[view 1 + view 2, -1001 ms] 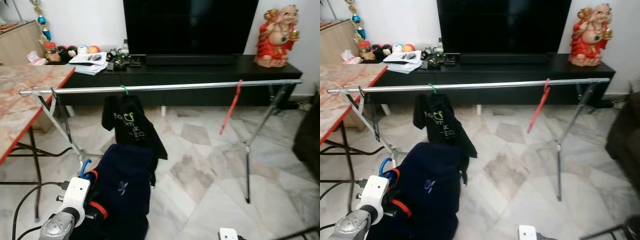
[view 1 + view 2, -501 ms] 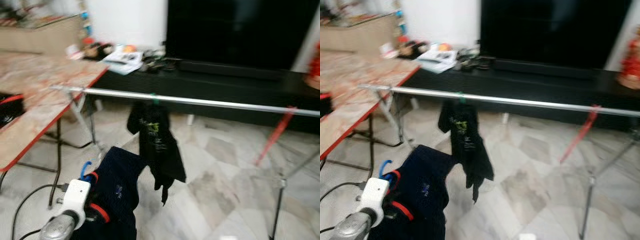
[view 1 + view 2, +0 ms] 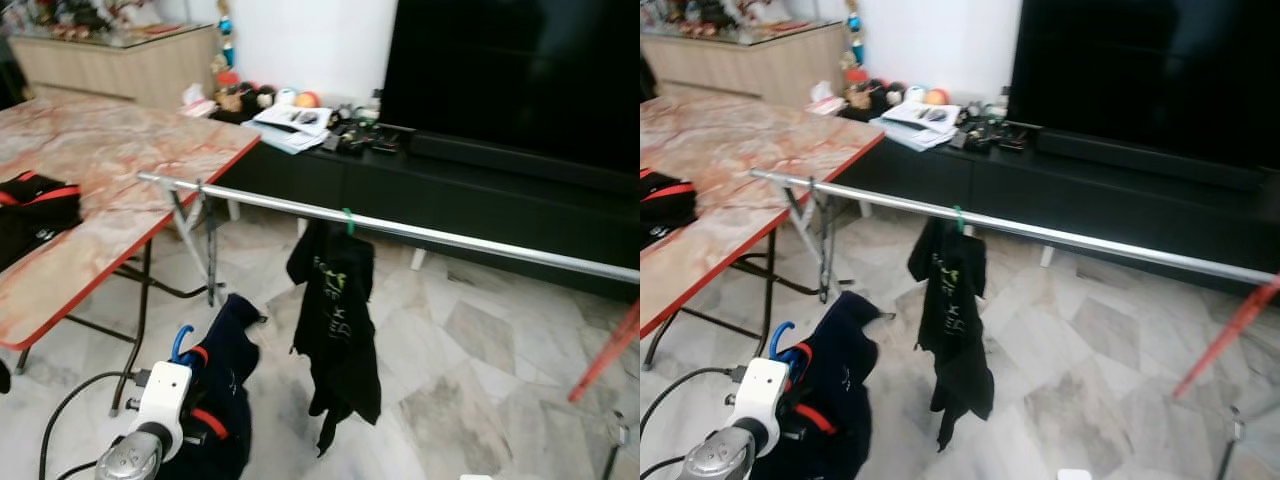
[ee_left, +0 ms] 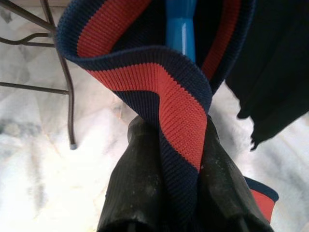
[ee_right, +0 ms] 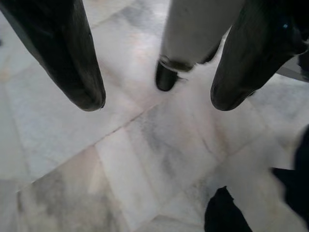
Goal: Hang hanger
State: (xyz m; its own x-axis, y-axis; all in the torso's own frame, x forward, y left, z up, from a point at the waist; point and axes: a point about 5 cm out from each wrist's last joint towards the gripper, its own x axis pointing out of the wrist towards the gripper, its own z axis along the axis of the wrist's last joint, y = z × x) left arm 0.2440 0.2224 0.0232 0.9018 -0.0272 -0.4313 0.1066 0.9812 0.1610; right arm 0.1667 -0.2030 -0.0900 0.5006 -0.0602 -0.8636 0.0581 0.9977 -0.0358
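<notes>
My left gripper [image 4: 166, 164] is pinched on the red-and-navy ribbed collar [image 4: 159, 92] of a dark navy garment [image 3: 228, 400], with the blue plastic hanger [image 4: 181, 29] it sits on poking out just beyond the fingers. From the head cameras, the garment hangs low by my left arm, near the floor, and the hanger's blue hook [image 3: 180, 338] curls up just above the wrist.

The long silver metal clothes rail [image 3: 400, 228] runs across the room ahead and above the garment, well apart from it. A black T-shirt with yellow-green print [image 3: 335, 320] already hangs from it on a green hook [image 3: 348, 220]. To the left of that shirt the rail looks bare up to a dark loop near its end beside the marble-patterned table with a red edge [image 3: 110, 160].

My right gripper [image 5: 154, 99] hangs idle, fingers spread over the pale marble floor [image 5: 145, 159].

I judge this as the carry-and-approach step. Next I need to raise the left arm until the blue hook clears the rail, then lower it over the bare stretch.
</notes>
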